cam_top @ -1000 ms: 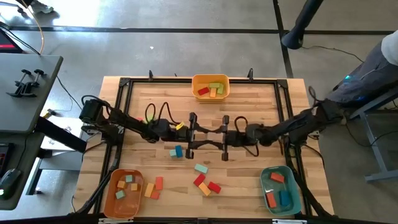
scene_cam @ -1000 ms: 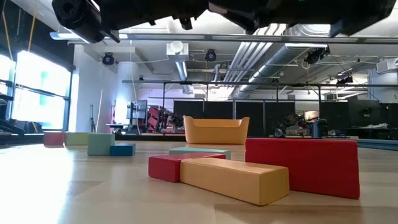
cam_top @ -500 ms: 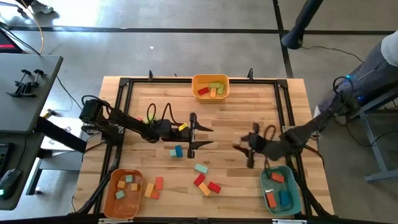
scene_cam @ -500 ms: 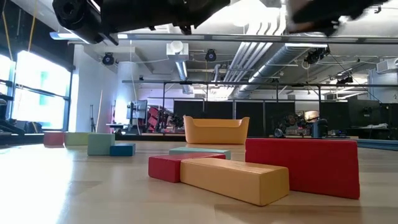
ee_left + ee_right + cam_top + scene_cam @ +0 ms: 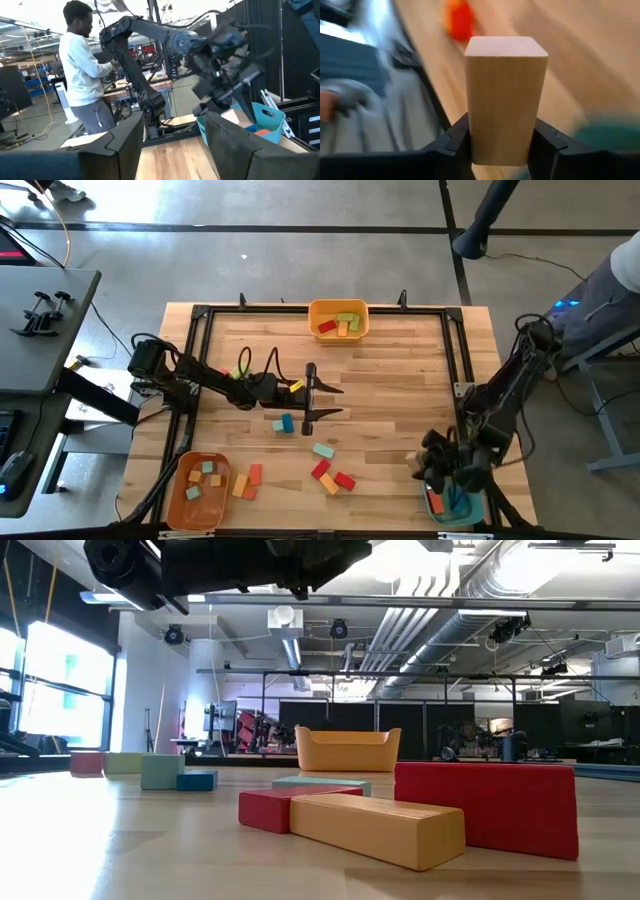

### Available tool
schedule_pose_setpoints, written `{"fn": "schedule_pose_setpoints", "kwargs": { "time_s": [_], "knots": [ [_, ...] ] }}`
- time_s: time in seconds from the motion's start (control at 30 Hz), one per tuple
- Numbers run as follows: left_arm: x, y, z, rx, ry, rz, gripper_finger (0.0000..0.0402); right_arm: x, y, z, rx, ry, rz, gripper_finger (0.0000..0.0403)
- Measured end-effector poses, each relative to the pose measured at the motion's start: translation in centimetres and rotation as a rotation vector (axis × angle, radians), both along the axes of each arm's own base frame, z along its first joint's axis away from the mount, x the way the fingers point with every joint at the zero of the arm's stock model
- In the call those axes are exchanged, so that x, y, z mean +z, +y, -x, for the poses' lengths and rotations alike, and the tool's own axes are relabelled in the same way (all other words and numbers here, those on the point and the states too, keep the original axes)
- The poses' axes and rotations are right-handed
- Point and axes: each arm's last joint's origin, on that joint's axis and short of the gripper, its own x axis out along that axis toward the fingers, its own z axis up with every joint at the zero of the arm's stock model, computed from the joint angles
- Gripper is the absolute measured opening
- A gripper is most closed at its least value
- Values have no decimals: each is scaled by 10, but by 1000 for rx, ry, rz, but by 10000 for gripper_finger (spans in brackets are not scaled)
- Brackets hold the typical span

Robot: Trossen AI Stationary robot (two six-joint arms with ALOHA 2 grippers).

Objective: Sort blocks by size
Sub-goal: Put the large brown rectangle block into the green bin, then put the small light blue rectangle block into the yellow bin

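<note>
Right gripper (image 5: 502,150) over teal bin (image 5: 478,510), near right corner of tabletop (image 5: 400,360).
Jaws clamped on 1 tan block (image 5: 504,97). Left gripper (image 5: 318,400) mid-tabletop, jaws apart, empty. Loose blocks (image 5: 330,475) lie near centre edge.

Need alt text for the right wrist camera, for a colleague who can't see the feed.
The right gripper holds a tan wooden block upright between its dark fingers, filling the middle of the view. Behind it lie the blurred wooden table and an orange-red blur.
</note>
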Motion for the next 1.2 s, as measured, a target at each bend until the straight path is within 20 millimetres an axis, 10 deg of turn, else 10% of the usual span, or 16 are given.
{"fn": "schedule_pose_setpoints", "kwargs": {
  "time_s": [0.37, 0.57, 0.93, 1.2],
  "knots": [
    [0, 0, 0, -7, 3, 51, 195, 36, 24, 20, 26, 478, 185, 126],
    [0, 0, 0, -10, 3, 64, 195, 10, 38, 21, 345, 536, 257, 126],
    [0, 0, 0, -9, 1, 69, 195, -33, 27, 11, 373, 631, 237, 127],
    [0, 0, 0, -9, 4, 69, 195, -36, 20, 6, 358, 644, 245, 222]
  ]
}}
